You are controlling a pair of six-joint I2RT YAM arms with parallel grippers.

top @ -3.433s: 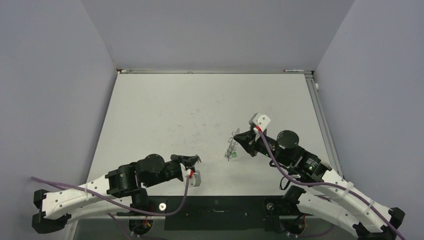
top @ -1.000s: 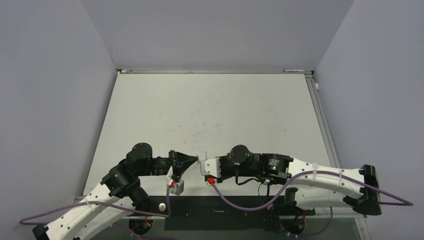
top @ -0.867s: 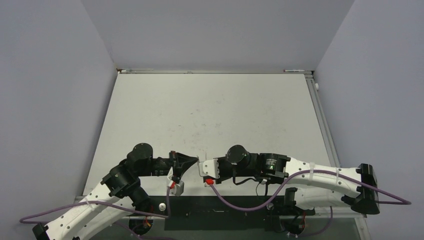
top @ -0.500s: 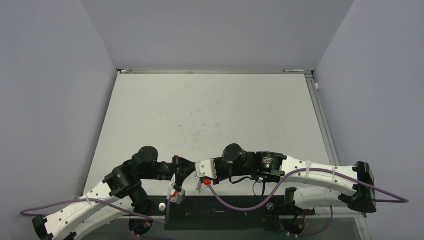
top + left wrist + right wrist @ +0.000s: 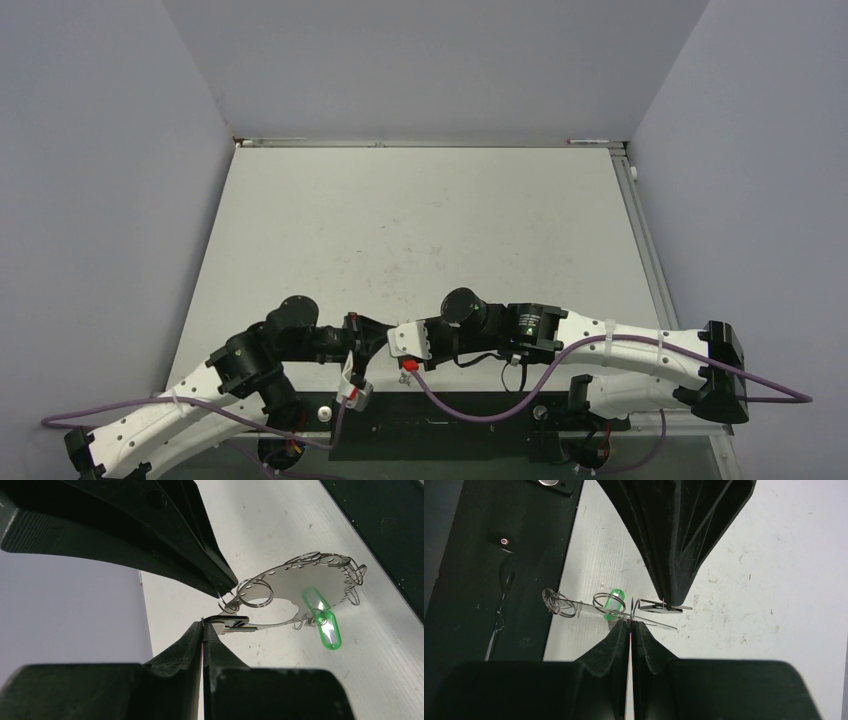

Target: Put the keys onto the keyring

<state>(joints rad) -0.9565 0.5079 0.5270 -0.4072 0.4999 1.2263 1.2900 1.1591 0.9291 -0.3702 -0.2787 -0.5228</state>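
My left gripper (image 5: 202, 623) is shut on a tiny key (image 5: 231, 622) with a black head and a short silver blade, held level above the table. My right gripper (image 5: 630, 622) is shut on the rim of the keyring (image 5: 584, 609), a silver loop strung with small rings and a bright green tag (image 5: 613, 602). In the left wrist view the keyring (image 5: 295, 572) hangs from the right fingers (image 5: 220, 577), with its green tag (image 5: 324, 625) to the right. The key (image 5: 664, 607) sits just beside the ring's edge. In the top view the left gripper (image 5: 374, 335) and the right gripper (image 5: 393, 339) meet tip to tip.
The white table (image 5: 420, 220) stretches away behind the grippers. The black base plate (image 5: 430, 425) runs along the near edge, right below the grippers; it also shows in the right wrist view (image 5: 484, 555). Grey walls close in both sides.
The right arm carried the keyring from the table's right middle over to the left gripper. In the last second the right gripper drifted slightly left, meeting the left gripper tip to tip.
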